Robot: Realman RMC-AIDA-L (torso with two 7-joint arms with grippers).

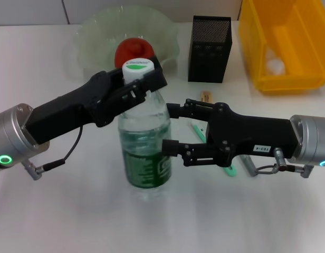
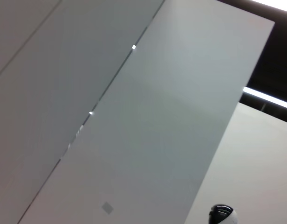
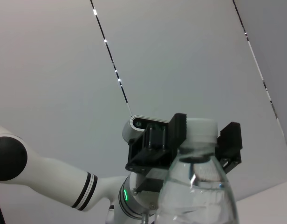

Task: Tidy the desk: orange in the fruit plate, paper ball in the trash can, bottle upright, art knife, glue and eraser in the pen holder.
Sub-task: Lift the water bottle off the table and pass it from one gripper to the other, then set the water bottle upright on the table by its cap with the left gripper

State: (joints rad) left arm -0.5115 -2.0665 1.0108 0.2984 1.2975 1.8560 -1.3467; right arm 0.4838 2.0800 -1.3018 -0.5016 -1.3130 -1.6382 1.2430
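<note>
The bottle [image 1: 144, 142] was held upright above the tabletop [image 1: 57, 216] near the middle, with the left claw [image 1: 143, 80] at its cap and the right claw [image 1: 170, 129] at its right side. Far behind it lay the fruit plate [image 1: 99, 31] holding the orange [image 1: 133, 51]; the pen holder [image 1: 210, 48] stood to the plate's right, and the trash can [image 1: 286, 47] was at far right.

We see two arms of the same build. Each forearm is a silver cylinder with a small ring light, green on the left and blue on the right, and it ends in a black angular housing. The left hand [image 1: 135, 84] and the right hand [image 1: 172, 130] are black, with linked fingers. Thin black cables with metal plugs hang under both wrists. The right housing carries a small white label.
</note>
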